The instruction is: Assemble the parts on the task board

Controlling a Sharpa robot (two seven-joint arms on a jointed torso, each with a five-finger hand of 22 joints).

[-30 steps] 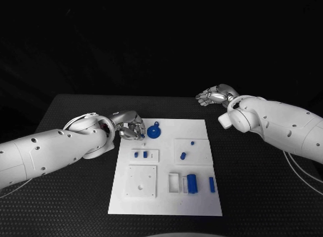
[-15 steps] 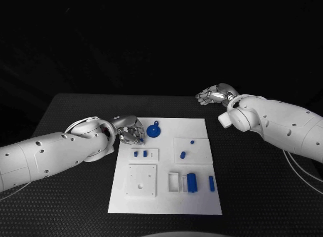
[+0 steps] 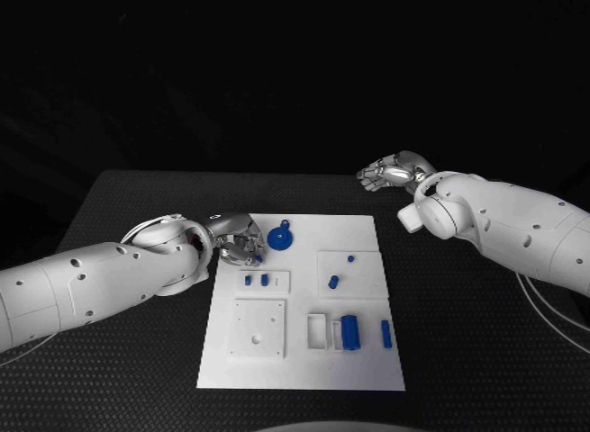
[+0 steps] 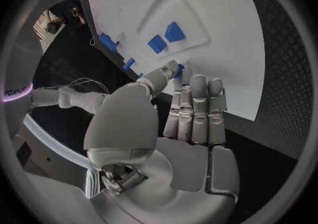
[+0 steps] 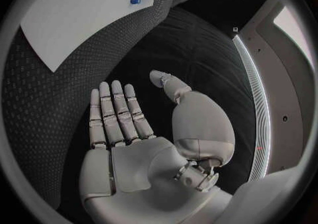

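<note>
Head view: left hand drawn slightly nearer the robot than a second ago, hovering at the task board's far left corner, just beside the round blue part, which lies unmoved. Right hand parked well off the board, unchanged. Likely lining up to place the small blue part it holds (nothing assembled yet). Other blue parts resting in their recesses.

Left wrist view: fingers straight and close together, a small blue part pinched between thumb and fingertips.

Right wrist view: fingers extended, empty. No readable writing or labels anywhere.
</note>
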